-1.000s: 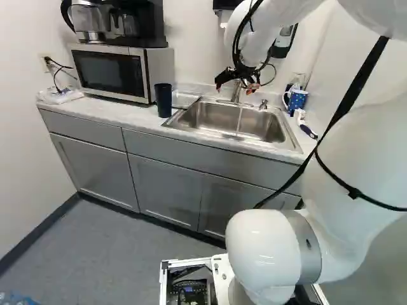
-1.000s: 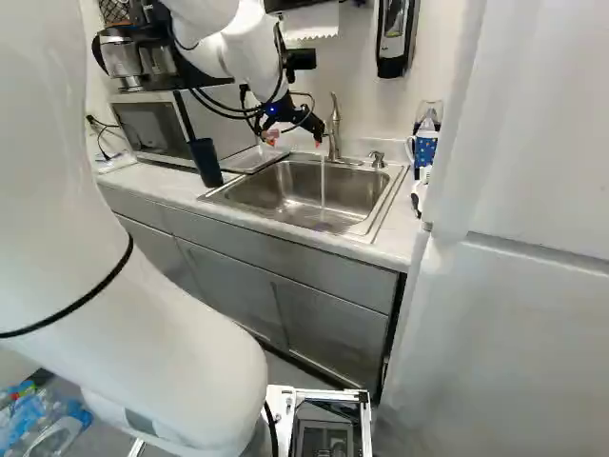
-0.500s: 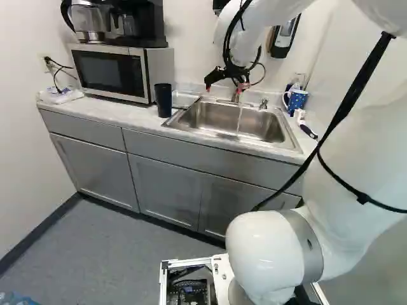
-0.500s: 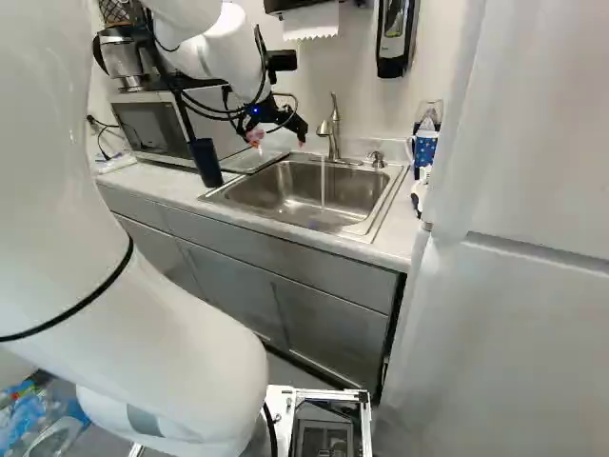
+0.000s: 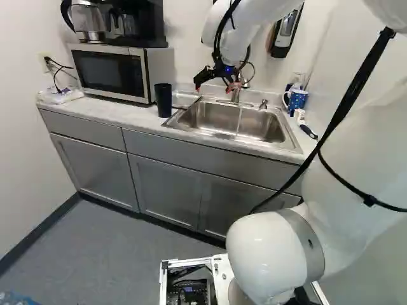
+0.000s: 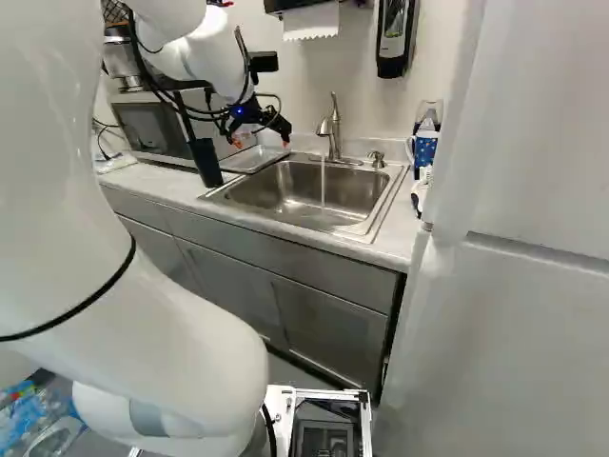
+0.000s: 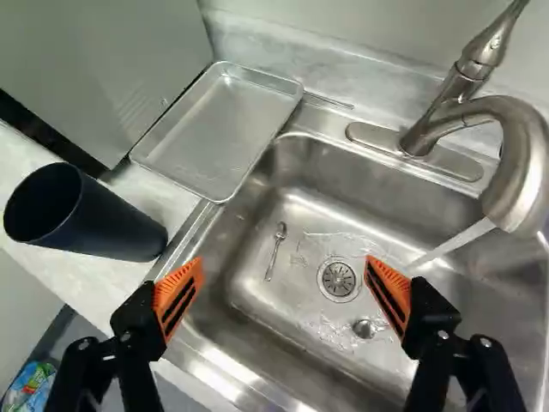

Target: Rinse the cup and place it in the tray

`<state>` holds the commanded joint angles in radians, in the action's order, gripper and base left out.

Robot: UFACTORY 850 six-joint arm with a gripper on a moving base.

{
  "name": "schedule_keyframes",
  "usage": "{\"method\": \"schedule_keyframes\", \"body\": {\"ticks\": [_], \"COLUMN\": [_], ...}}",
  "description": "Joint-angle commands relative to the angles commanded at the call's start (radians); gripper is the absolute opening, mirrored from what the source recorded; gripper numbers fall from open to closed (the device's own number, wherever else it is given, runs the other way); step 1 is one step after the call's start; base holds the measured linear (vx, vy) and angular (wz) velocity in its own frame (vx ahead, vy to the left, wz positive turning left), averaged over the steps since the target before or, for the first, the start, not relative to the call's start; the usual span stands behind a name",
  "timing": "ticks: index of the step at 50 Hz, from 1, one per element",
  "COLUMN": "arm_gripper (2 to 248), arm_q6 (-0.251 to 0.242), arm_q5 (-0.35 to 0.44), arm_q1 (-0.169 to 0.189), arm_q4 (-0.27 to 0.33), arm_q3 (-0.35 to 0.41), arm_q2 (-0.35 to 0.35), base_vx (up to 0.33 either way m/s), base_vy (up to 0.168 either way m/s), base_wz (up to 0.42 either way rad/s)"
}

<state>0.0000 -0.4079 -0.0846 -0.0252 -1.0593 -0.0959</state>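
One cup (image 7: 90, 216), dark blue, empty inside as far as can be seen: stood upright on the counter (image 5: 102, 110), between the microwave (image 5: 111, 72) and the sink (image 7: 296, 193), near the tray (image 7: 219, 129). One gripper (image 6: 263, 142), black with orange pads (image 7: 178, 296): held above the counter and the near part of the sink, its fingers spread wide, with nothing gripped; in the wrist view, the cup is seen outside them, beside one finger. One metal tray, shallow and rectangular: laid beside the sink. One faucet (image 6: 332, 129), mounted behind the basin: a thin stream of water (image 6: 323, 181) is let fall from its spout. One spoon (image 7: 275, 249): placed in the basin near the drain (image 7: 340, 279). One small round metal piece (image 7: 364, 328), beside the drain: not clearly identified. One blue patterned mug (image 5: 297, 100): set on the counter to the right of the sink. One coffee maker (image 5: 143, 22): rested on the microwave. One soap dispenser (image 6: 393, 38): fixed to the wall.
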Motion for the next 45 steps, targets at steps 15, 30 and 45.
{"method": "schedule_keyframes", "body": {"ticks": [15, 30, 45], "arm_gripper": [247, 247, 247], "arm_q6": [0.000, 0.000, 0.000], "arm_q5": [0.000, 0.000, 0.000], "arm_q1": [-0.052, -0.105, -0.157], "arm_q4": [0.000, 0.000, 0.000], "arm_q3": [0.009, 0.009, 0.002], "arm_q2": [-0.009, -0.010, -0.002], "base_vx": [0.000, 0.000, 0.000], "base_vy": [0.000, 0.000, 0.000], "base_wz": [0.000, 0.000, 0.000]}}
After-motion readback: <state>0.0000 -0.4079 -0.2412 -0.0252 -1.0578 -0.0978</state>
